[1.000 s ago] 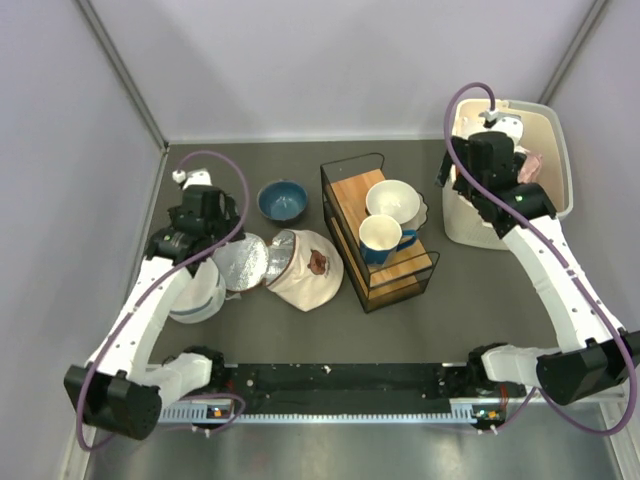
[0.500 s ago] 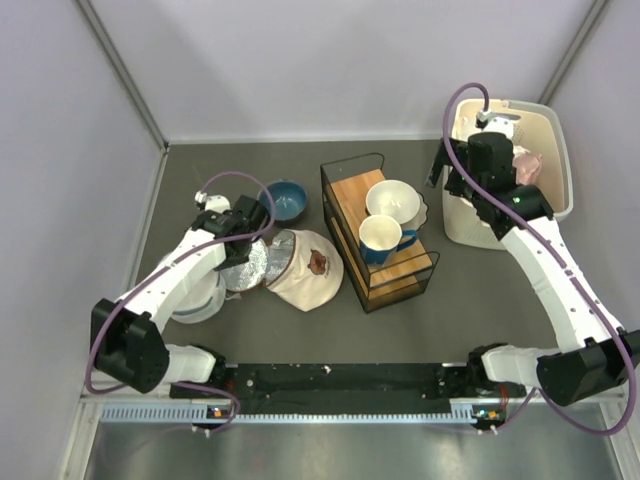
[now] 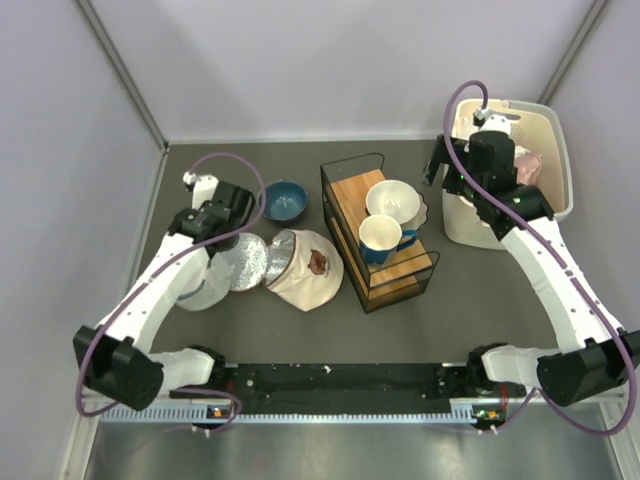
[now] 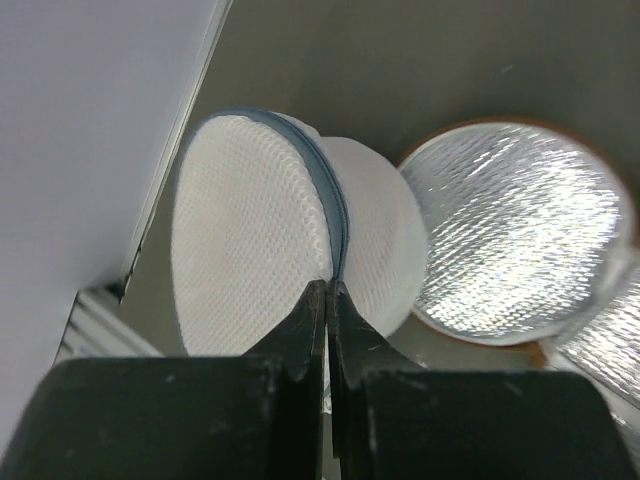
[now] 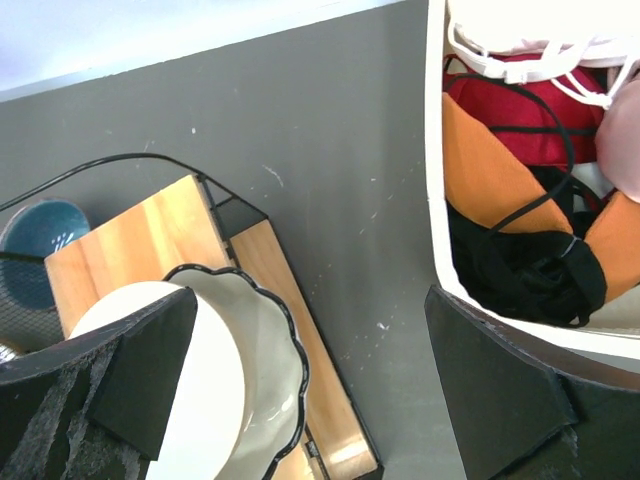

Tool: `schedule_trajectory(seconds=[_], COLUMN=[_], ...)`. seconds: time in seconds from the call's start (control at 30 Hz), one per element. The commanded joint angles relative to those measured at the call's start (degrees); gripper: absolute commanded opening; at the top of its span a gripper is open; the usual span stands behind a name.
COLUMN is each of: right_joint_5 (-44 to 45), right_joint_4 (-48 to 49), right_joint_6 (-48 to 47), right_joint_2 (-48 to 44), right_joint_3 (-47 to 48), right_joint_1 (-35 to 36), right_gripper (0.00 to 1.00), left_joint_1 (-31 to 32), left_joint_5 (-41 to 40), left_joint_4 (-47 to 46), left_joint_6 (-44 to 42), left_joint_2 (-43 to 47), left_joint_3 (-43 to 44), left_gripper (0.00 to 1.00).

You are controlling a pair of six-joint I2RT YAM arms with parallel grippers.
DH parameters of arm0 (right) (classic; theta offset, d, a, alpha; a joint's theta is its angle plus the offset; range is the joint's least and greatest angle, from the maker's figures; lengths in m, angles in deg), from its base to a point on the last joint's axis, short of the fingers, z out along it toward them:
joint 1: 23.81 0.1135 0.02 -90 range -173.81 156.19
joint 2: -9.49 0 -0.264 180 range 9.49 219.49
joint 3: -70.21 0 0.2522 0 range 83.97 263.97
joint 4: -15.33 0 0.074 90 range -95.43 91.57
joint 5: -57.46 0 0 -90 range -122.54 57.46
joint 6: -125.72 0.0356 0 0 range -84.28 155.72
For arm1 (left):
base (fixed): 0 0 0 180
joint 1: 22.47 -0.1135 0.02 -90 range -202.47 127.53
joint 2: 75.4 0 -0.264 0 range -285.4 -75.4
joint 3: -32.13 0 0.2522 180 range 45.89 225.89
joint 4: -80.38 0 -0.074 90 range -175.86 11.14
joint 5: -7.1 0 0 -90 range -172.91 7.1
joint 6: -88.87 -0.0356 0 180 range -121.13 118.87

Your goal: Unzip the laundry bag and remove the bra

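My left fingers are pressed flat together. Their tips sit right at the laundry bag, a round white pouch of fine net. A thin grey-blue zip curves over the bag just past the tips. I cannot tell if the tips pinch the zip. To the right of these fingers lies a shiny silver disc with a brown rim, close beside the bag. Beyond both is the dark grey table.

My right fingers are wide apart and hold nothing. Below the left one sits a smooth cream bowl with a wavy black rim. It rests on a wooden board in a thin black wire rack. Past the right finger is a pale plastic basket stuffed with soft black, orange and red cloth. A bit of pale pink cloth shows in the basket at the far right edge.
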Motion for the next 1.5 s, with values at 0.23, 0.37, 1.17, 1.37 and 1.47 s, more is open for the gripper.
schedule_trajectory(seconds=[0.23,0.37,1.17,1.37,1.47], right_joint_5=[-12.43,-13.84,-18.06,-18.50,-18.76], right_joint_4=[7.40,8.99,10.31,10.57,10.48], right_joint_6=[-1.65,-2.96,-2.53,-2.36,-2.27], right_joint_2=[1.04,4.03,9.40,8.78,8.78], right_joint_3=[5.29,8.55,12.51,11.72,11.55], right_joint_1=[3.00,9.14,16.02,16.02,16.02], right_gripper=[0.99,0.99,0.99,0.99,0.99], left_joint_1=[3.11,4.69,3.91,-6.27,-14.27], left_joint_5=[21.34,26.09,25.23,25.13,29.85], left_joint_4=[-11.95,-18.09,-18.74,-7.75,-3.17], left_joint_6=[-27.95,-29.36,-17.33,-3.72,4.20], left_joint_2=[7.85,4.08,2.57,9.86,14.25], left_joint_3=[7.90,3.50,11.14,9.57,4.40], left_gripper=[0.00,0.00,0.83,0.86,0.86])
